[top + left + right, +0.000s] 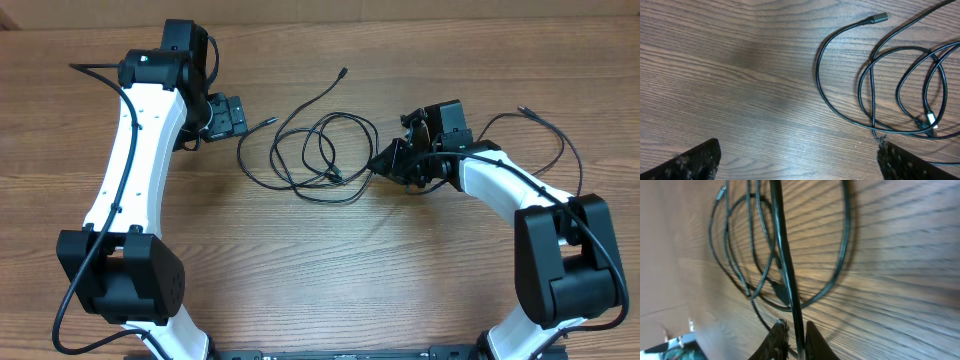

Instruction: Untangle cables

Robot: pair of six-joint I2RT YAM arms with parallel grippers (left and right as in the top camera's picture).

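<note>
The cables (pixel 315 150) lie in overlapping black loops on the wooden table's middle, one plug end (pixel 343 72) reaching to the back. My right gripper (pixel 378 163) is at the loops' right edge, shut on a cable strand (pixel 785 260) that runs up between its fingertips (pixel 796 335). My left gripper (pixel 236 118) is open and empty just left of the loops, fingers wide apart (pixel 797 160). The left wrist view shows the loops (pixel 880 85) and a plug end (pixel 879 18) ahead of it.
A separate black wire (pixel 545 135) arcs behind my right arm at the right. The wooden table (pixel 340 270) fills the view, with a cardboard wall (pixel 400 10) along its back edge.
</note>
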